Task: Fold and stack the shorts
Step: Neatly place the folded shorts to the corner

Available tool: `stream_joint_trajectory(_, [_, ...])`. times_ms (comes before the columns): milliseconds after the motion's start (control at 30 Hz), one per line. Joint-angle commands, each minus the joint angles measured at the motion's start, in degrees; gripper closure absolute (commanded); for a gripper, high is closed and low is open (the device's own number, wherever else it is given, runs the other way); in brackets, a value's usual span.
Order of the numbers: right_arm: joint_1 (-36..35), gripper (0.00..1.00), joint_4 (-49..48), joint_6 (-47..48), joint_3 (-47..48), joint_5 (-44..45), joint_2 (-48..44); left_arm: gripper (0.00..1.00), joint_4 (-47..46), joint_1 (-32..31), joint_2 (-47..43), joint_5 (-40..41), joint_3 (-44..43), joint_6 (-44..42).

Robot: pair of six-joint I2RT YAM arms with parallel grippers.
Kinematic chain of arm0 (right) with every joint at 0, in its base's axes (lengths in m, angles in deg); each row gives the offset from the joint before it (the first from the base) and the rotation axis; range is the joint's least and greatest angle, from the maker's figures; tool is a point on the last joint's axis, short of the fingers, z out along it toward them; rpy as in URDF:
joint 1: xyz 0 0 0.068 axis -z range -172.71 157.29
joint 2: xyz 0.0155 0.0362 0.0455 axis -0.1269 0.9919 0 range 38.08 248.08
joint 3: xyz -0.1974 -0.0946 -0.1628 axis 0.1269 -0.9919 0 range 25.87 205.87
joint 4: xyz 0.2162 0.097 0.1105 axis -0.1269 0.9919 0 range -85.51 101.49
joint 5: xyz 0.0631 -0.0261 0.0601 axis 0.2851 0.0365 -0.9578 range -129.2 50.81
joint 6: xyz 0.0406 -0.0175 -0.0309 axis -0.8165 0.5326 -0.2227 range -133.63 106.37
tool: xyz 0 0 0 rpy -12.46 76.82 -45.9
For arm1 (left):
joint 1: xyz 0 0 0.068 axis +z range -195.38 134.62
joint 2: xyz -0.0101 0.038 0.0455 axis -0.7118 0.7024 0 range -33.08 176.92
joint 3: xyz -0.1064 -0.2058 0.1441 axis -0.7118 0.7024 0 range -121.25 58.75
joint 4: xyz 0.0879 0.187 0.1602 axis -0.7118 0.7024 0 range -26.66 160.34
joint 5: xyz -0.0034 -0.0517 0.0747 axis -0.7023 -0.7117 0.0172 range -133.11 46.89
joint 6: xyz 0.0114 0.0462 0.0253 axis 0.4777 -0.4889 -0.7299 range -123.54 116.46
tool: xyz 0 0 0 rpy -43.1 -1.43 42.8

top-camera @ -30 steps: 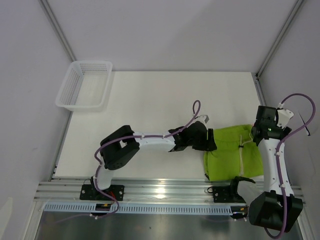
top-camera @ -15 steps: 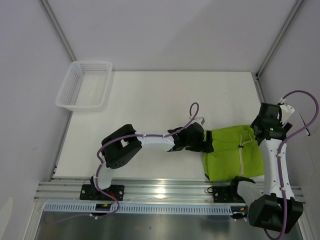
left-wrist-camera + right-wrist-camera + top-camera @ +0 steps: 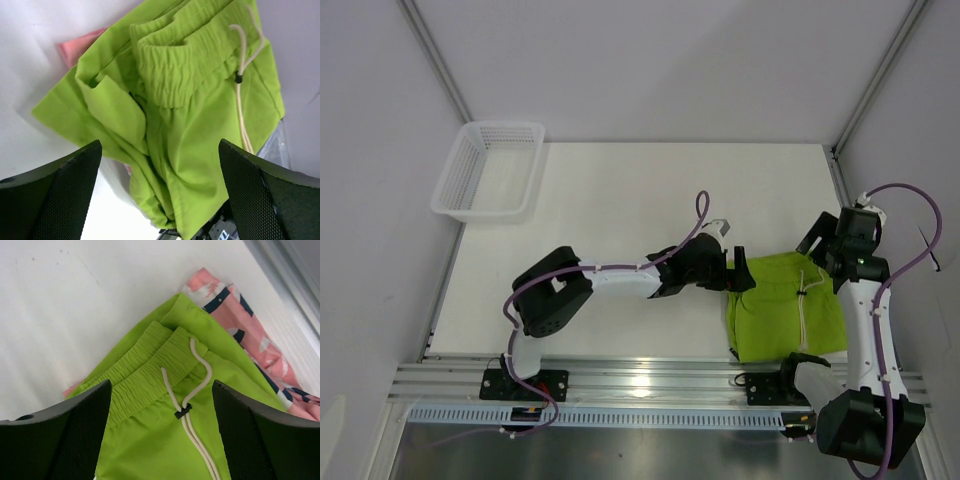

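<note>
The basket (image 3: 457,182) sits at the table's (image 3: 620,200) far left corner. Near right, the folded green shorts (image 3: 775,315) lie on the pink shorts (image 3: 235,310), with the cord running toward the near edge. The left gripper (image 3: 744,272) reaches across to their left edge and the right gripper (image 3: 814,240) hangs over their far right corner. Both are spread wide and hold nothing.

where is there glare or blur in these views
Top external: a bright glare patch on the near metal rail, otherwise even light. Left wrist: green shorts sharp, soft shadows in their folds. Right wrist: drawstring crisp, table edge at the corner soft.
</note>
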Motion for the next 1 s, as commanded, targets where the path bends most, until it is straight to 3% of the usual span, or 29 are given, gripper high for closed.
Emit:
stream_joint_trajectory(0, [0.20, 0.17, -3.29, 1.06, -1.93, -3.72, -0.51, 0.01, -4.32, 0.65, 0.91, -1.93, -1.23, 0.55])
stream_joint_trajectory(533, [0.29, 0.16, -5.06, 1.06, -2.64, -5.30, -0.95, 0.01, 4.47, 0.57, -1.54, 4.22, 1.57, 4.77])
stream_joint_trajectory(733, [0.20, 0.16, -5.23, 1.15, -2.90, -5.48, -1.21, 0.01, -0.01, 0.65, 1.44, 3.78, -0.09, 4.25])
stream_joint_trajectory(967, [0.20, 0.16, -5.23, 1.23, -2.99, -5.83, -1.12, 0.01, -11.78, 0.65, 4.43, 2.72, 0.61, 4.16])
